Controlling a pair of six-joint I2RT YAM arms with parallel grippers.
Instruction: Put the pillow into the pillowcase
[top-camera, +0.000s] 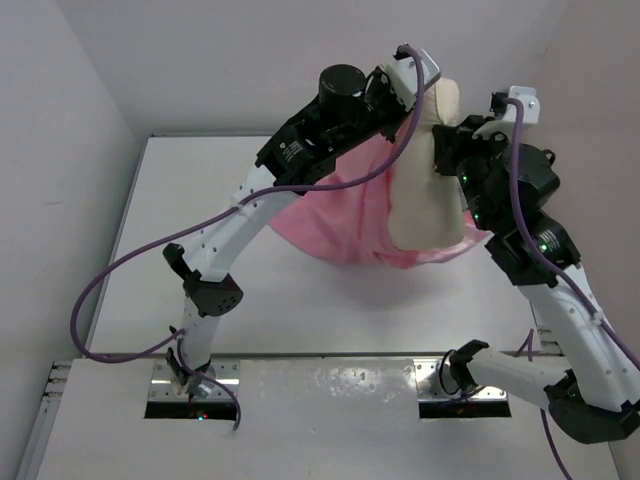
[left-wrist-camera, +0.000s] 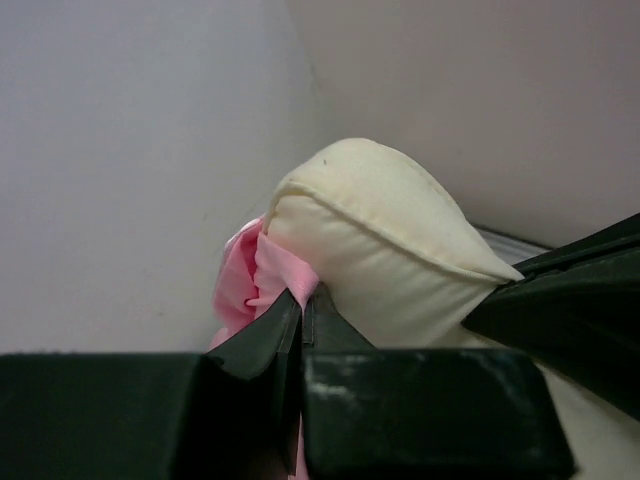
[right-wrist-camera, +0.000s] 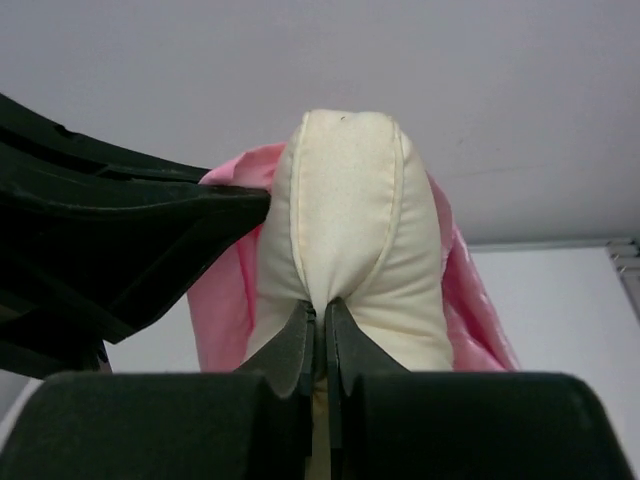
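The cream pillow (top-camera: 428, 185) hangs upright above the table, held high between both arms. Its lower end sits in the pink satin pillowcase (top-camera: 335, 220), which sags down and to the left. My left gripper (top-camera: 403, 108) is at the pillow's upper left. In the left wrist view this gripper (left-wrist-camera: 302, 300) is shut on a fold of the pillowcase (left-wrist-camera: 240, 285), right beside the pillow (left-wrist-camera: 390, 250). My right gripper (top-camera: 448, 145) is at the pillow's right side. In the right wrist view it (right-wrist-camera: 322, 315) is shut on a pinch of the pillow (right-wrist-camera: 345, 200), with the pillowcase (right-wrist-camera: 225, 290) on both sides.
The white table (top-camera: 200, 220) lies below the hanging cloth. Grey walls close in at the left and back. Purple cables (top-camera: 130, 265) loop off both arms. In the right wrist view the left arm's black body (right-wrist-camera: 100, 235) is close on the left.
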